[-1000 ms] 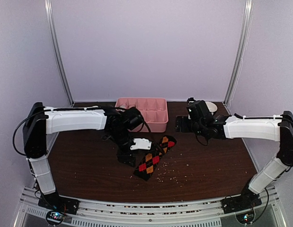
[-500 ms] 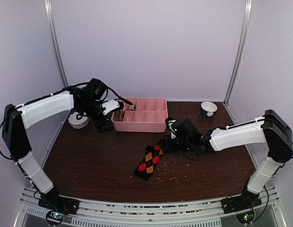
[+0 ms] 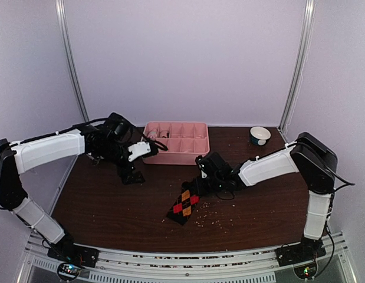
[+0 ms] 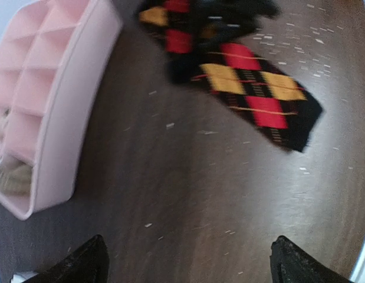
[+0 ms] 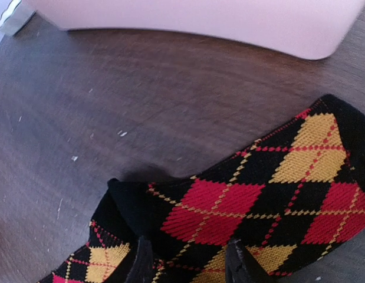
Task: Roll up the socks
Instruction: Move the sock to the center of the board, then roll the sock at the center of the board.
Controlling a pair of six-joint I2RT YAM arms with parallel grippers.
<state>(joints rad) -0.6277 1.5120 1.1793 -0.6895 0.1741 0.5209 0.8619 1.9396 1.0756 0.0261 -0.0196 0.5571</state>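
Soft even light, smeary wrist cams
Motion blur is smearing the black argyle fabric sock (image 4: pixel 259 94) and pink plastic compartment tray (image 4: pixel 64 135); a faint sheen is glowing on the dark brown wooden table (image 5: pixel 170 100).

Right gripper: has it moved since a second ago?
Yes. The right gripper came left and nearer: from beside the right end of the pink tray to in front of it, at the far end of the argyle sock.

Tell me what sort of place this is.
Probably a robot lab test cell, not a home: the left arm and right arm bolted to a rail at the near edge of the table, plain lilac walls with metal posts, and props like a pink tray and argyle socks.
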